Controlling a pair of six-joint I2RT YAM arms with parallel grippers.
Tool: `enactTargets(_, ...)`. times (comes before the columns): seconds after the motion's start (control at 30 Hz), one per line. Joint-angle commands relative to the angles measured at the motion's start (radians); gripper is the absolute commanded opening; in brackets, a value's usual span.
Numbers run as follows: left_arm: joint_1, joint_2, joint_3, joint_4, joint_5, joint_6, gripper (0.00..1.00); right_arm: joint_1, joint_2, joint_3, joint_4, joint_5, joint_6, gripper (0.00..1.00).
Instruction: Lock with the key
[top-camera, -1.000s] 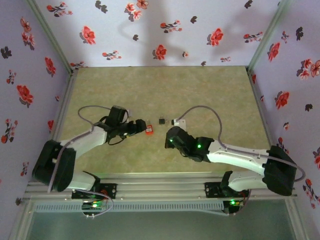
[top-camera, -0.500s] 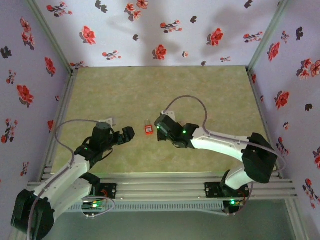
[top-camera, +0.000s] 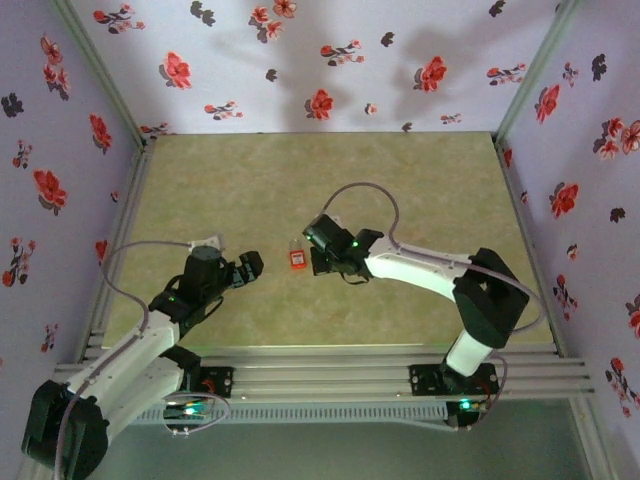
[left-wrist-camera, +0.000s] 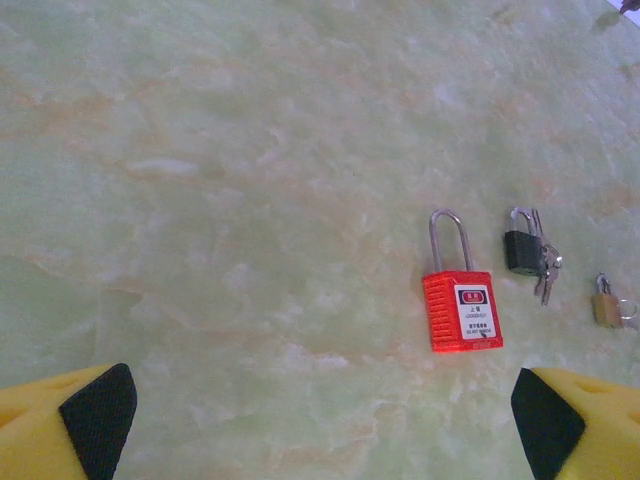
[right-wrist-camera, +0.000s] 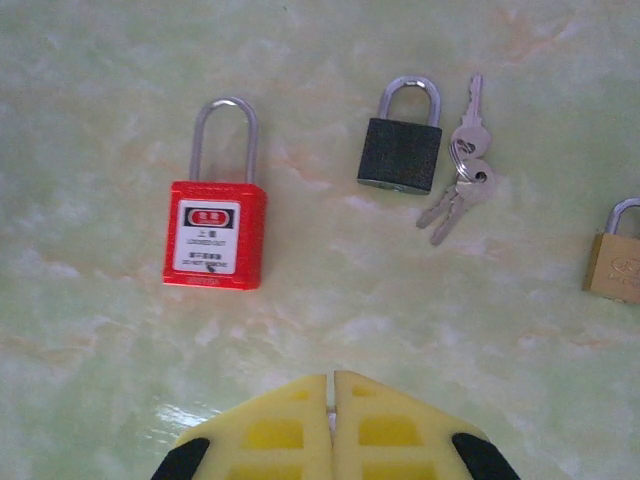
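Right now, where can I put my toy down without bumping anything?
The far part of the green marble table, by the flowery wall, is bare. So is the patch left of the red padlock. Its other side is crowded: black padlock, silver keys, brass padlock.

Right wrist view: three padlocks lie flat in a row on the table (right-wrist-camera: 90, 90), shackles toward 12. From the left padlock (right-wrist-camera: 215, 235), the middle padlock (right-wrist-camera: 400, 152) is at 2 and the right padlock (right-wrist-camera: 612, 262) is well out at 3, cut by the frame edge. The keys (right-wrist-camera: 462, 175) lie just beside the middle padlock at its 3, between it and the right padlock, and the right gripper (right-wrist-camera: 332, 385) is at 6 below the gap between left and middle padlocks. Top view: the left padlock is near table centre, with the left gripper (top-camera: 252, 264) near it at 9 and the right gripper just beside it at 3.
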Motion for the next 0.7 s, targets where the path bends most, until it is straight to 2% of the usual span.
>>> enactTargets(0.0,0.008,-0.021,-0.011,-0.002,-0.033,-0.003,1.00,-0.023,0.046,0.045,-0.042,-0.046,-0.043,0.00)
enactTargets(0.4,0.008,-0.021,-0.017,0.004,-0.042,-0.004,1.00,-0.045,0.248,0.204,-0.088,-0.136,-0.094,0.00)
enactTargets(0.67,0.008,-0.020,-0.020,0.010,-0.041,-0.006,1.00,-0.075,0.328,0.264,-0.091,-0.170,-0.111,0.00)
